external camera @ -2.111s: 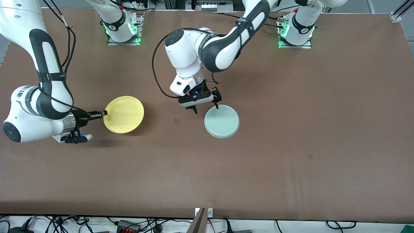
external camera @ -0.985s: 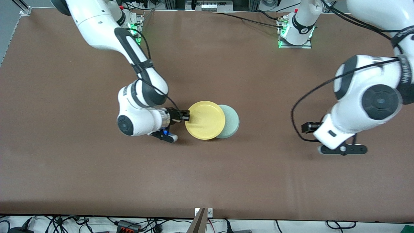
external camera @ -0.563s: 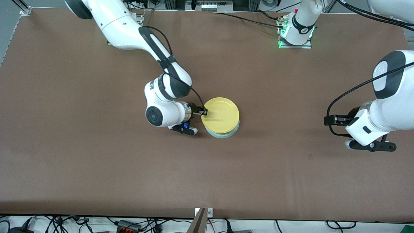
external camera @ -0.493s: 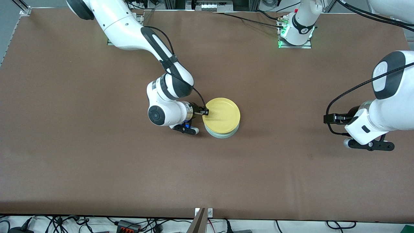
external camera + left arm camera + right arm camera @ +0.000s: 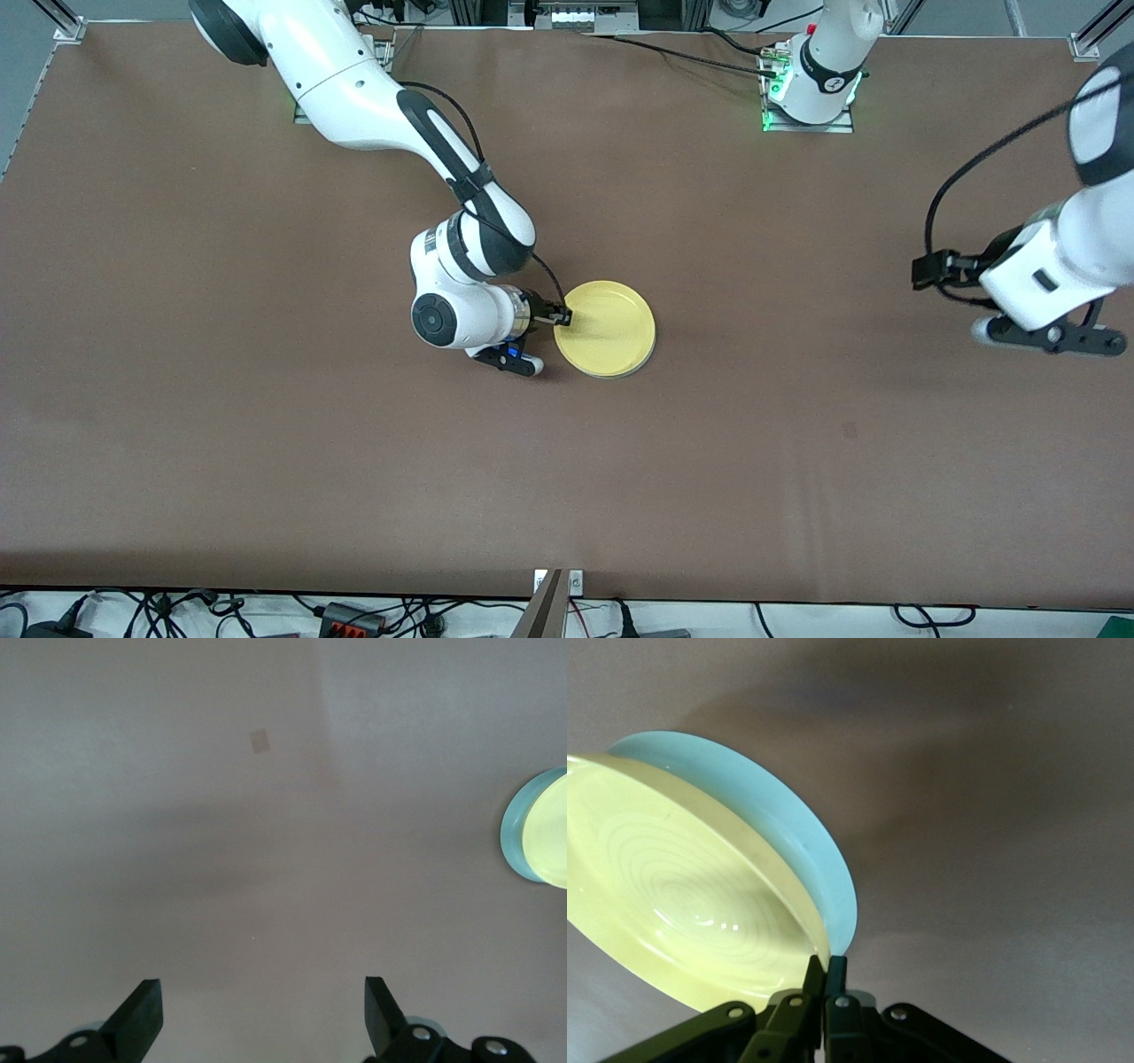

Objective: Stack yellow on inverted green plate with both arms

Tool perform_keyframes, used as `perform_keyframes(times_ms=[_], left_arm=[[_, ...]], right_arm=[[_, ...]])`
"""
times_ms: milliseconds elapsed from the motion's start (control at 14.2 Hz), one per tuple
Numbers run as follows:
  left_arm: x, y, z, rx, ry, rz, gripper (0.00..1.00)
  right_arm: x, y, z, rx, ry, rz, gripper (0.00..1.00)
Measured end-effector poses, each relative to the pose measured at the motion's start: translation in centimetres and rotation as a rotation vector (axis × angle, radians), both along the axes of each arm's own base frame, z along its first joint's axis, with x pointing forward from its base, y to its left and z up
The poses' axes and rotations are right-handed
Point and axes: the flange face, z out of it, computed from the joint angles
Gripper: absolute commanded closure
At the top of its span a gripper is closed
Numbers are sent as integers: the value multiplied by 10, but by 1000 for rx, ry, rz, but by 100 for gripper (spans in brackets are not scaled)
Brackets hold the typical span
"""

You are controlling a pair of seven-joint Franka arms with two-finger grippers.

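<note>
Counter: wide brown surface, bare around the stack on every side, so you have open room to pull away toward either arm's end without meeting anything.
Right arm: reaches from its base down to the middle of the counter; you would best back it out along its own line of reach, level, before lifting.
Left arm: waits over the left arm's end of the counter, well apart from the plates; leave it there.
Yellow plate: sits rim-up on the green plate, covering it almost wholly in the front view; it looks set down, or all but.
Green plate: inverted under the yellow one, its pale edge showing just past the yellow rim in the right wrist view.
Right tool: fingers pressed together, pinching the yellow plate's rim on the side toward the right arm's end.
Left tool: fingers spread wide, holding nothing, over bare counter.
Step in hand: release. Judged from the close overlap, you should open the fingers fully first, then retreat straight off the rim; any drag could slide the yellow plate off centre.
Edges: the pinch lies right at both rims, so keep the lower finger from catching the green edge.
</note>
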Motion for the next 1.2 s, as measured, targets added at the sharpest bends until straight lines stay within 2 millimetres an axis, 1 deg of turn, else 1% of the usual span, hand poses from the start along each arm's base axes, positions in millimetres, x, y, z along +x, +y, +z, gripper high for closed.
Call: perform_keyframes(times_ms=[141,352,422,493,563,774,915,1056,1126,1196], left_arm=[[-12,13,8,-9,-98,7,0],[-41,23,10,-43,-144,26,0],[-51,26,13,-46,-147,33,0],[-58,30,17,-47,-153,40,0],[-63,33,21,-47,-159,45,0],[-69,37,24,-47,-154,50,0],[-72,37,21,-46,-126,51,0],[-76,37,20,-45,-85,52,0],[-78,37,19,-45,-73,52,0],[-79,36,19,-45,-65,51,0]], right_arm=[[-1,3,2,0,-1,-2,100],[-1,3,2,0,-2,-2,100],[-1,3,2,0,-2,-3,83],[-1,3,2,0,-2,-3,52],[-1,3,2,1,-3,-3,1],[3,5,9,9,-16,-5,0],[10,7,20,18,-40,-6,0],[19,1,40,-1,-78,19,0],[25,-5,54,-25,-103,43,0],[33,-16,72,-51,-130,62,0]])
